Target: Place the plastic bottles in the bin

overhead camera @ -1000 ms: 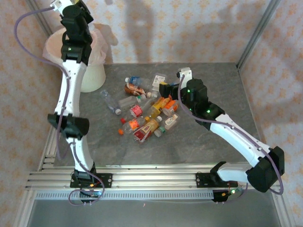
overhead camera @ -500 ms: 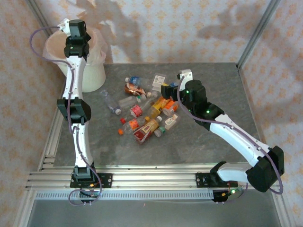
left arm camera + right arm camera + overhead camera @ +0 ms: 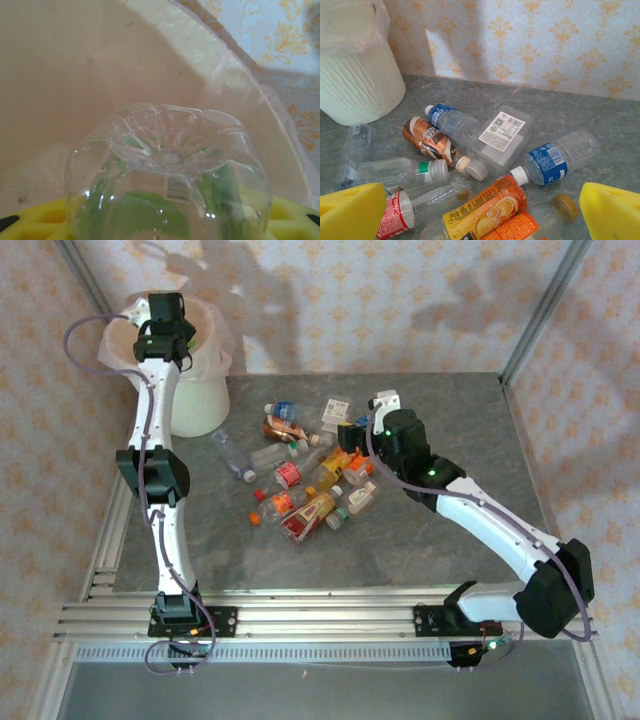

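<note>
Overhead first: at eleven o'clock on the grey stone-look table (image 3: 450, 410), a large white round plastic bin (image 3: 200, 405) with a pale pink bag liner (image 3: 215, 335) over its rim, and the left gripper (image 3: 165, 340) down over its mouth. At the table's centre, a loose heap of small clear plastic bottles (image 3: 300, 475) with red, orange and blue labels, reaching close to the bin. At the heap's two o'clock edge, the right gripper (image 3: 352, 432), high over the bottles. Next, from the left wrist: a clear petal-based plastic bottle with a green label (image 3: 170, 165), base towards the camera, between the left yellow finger pads (image 3: 30, 222), with the liner's pink wall behind. Cannot tell whether clamped or slack. Lastly, from the right wrist: right yellow finger pads (image 3: 612, 210) spread wide at five and seven o'clock, gripping nothing. Just beyond, a clear bottle with a blue label and white cap (image 3: 555, 160) at three o'clock, a flattened clear container with a white printed label (image 3: 500, 135) at the centre, a brown-labelled bottle (image 3: 427, 140) beside it at nine o'clock, and the bin at ten o'clock.
</note>
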Robot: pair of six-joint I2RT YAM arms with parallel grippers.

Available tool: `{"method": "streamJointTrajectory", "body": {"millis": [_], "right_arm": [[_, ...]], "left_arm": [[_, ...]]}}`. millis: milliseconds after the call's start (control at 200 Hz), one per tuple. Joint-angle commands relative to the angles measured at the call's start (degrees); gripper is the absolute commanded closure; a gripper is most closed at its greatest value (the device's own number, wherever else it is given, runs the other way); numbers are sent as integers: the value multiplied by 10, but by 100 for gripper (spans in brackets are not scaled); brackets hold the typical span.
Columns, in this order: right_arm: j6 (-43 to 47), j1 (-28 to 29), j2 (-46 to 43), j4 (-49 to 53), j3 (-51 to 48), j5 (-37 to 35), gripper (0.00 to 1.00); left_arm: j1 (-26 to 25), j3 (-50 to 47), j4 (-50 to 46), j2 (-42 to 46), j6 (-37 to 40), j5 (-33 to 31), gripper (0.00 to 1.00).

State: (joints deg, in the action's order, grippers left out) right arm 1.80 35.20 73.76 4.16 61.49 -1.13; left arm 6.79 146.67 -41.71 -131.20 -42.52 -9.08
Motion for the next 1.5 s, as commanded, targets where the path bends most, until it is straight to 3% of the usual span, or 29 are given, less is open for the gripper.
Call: {"method": "streamJointTrajectory", "body": {"millis": [0, 325, 490, 726, 811, 921, 1041, 1181, 1291, 1496], "right_arm": [[-5, -1, 8, 14, 20, -12, 1], [-153, -27, 33, 87, 20, -112, 1], [-242, -74, 49, 162, 12, -128, 1], [-307, -122, 152, 250, 78, -37, 0], [-334, -122, 191, 250, 96, 6, 1], [-391, -131, 222, 227, 93, 9, 2], [-440, -164, 270, 197, 117, 69, 11], [-477, -173, 330, 179, 151, 83, 23], [-491, -174, 363, 171, 173, 85, 28], [-506, -174, 406, 157, 193, 104, 30]], "left_arm": [[-1, -12, -19, 42, -39, 7, 32], [-1, 19, -21, 45, -15, -4, 14], [-2, 23, 17, 78, 33, 62, 0], [-43, -3, 29, 170, 116, 125, 0], [-70, -63, 44, 229, 157, 146, 0], [-108, -203, 98, 326, 163, 173, 0], [-141, -384, 189, 436, 134, 202, 0], [-177, -561, 266, 546, 93, 197, 0], [-187, -629, 255, 589, 79, 195, 0], [-188, -672, 199, 629, 94, 213, 0]]}}
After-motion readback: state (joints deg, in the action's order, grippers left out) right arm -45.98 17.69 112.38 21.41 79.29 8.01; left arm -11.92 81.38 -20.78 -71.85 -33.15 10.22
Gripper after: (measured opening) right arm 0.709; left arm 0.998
